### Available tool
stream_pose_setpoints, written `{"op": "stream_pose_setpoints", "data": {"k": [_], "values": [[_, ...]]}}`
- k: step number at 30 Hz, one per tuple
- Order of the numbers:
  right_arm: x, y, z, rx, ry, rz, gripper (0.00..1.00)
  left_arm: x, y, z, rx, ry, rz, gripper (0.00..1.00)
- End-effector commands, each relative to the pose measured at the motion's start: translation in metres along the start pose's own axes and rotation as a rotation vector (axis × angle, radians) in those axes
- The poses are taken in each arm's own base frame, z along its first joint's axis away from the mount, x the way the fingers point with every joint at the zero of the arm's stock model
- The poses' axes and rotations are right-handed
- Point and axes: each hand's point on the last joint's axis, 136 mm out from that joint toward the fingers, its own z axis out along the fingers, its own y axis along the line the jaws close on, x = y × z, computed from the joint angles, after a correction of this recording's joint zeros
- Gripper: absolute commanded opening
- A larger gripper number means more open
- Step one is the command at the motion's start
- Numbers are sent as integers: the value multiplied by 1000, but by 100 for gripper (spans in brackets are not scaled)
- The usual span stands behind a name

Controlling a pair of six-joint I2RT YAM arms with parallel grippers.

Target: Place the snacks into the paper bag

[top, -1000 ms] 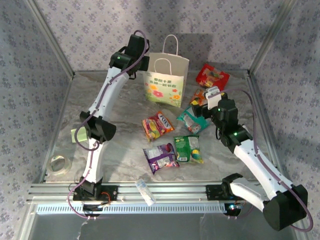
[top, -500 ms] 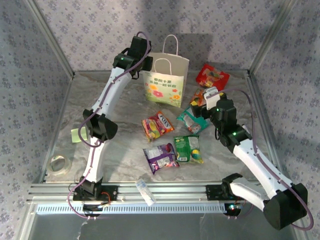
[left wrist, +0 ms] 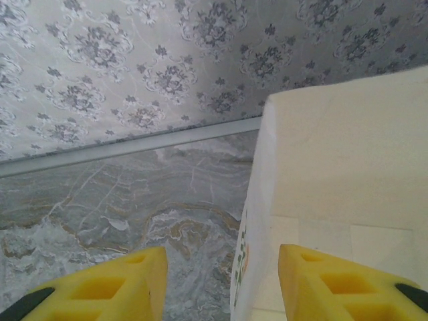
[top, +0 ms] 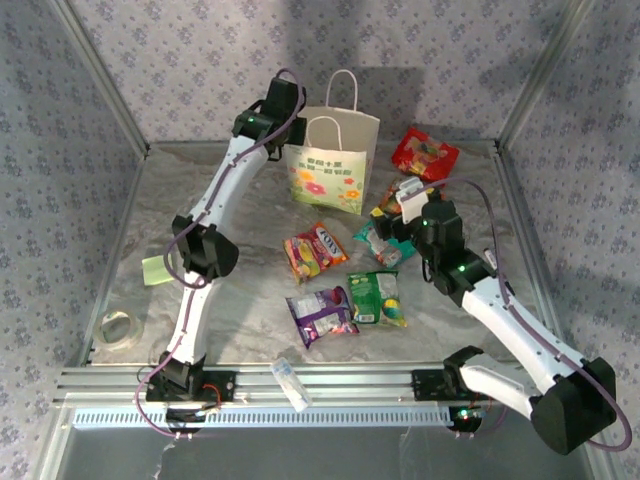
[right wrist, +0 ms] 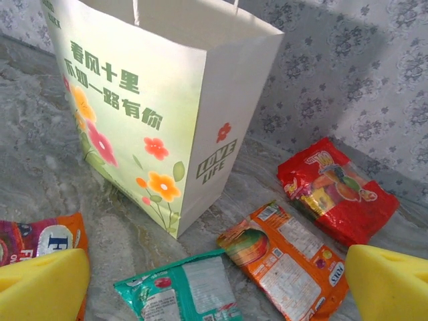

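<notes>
A: Snacks: where are they?
B: All six lie flat on the table, outside the bag. Top view, clock taken from table centre:
- red packet between 1 and 2, far out
- orange packet at 2, nearer in
- teal packet at 3
- red-orange packet about at centre
- green packet at 4
- purple packet at 6

A: Bag?
B: Upright at 12, mouth open upward, flower-printed face toward the arms.

A: Left gripper?
B: High at the bag's 10 o'clock top corner. Wrist view: jaws apart with the bag's side wall rising between them. One jaw is over the mouth, the other over the marble. No contact seen, nothing held.

A: Right gripper?
B: Between 2 and 3 in the top view, jaws wide apart, empty. Wrist view, clock taken from the gripper: teal and orange packets lie beneath the gap. The red packet is at 2, the bag at 11, and the red-orange packet is by the jaw at 9. Cannot tell if a jaw touches a packet.

A: Other items?
B: Clear tube on the near rail at 6, tape roll at 8, green note at 9.
</notes>
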Motion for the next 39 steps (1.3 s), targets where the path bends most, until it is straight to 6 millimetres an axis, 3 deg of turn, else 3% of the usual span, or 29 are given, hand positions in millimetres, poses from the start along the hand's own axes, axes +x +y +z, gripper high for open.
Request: {"op": "stream_pose_setpoints", "data": {"k": [1,10,18,26,31,39], "values": [[-10,1,-1,0,-22,-8,100,-9,2,3,-2,-32,-31,45],[-15,8,-1,-21,-29,28,100,-8,22,6,19,-5,-159,24],[-19,15,-2,-38,-34,12,100,-24,33,-20,13,-45,-172,23],[-18,21,-3,-49,-29,-7,100,-12,58,-29,-70,3,-229,17],[-20,21,-4,-47,-34,-12,100,-18,67,-45,-95,-13,-231,18],[-18,23,-4,-53,-31,-16,100,-12,87,-62,-145,7,-233,6]]}}
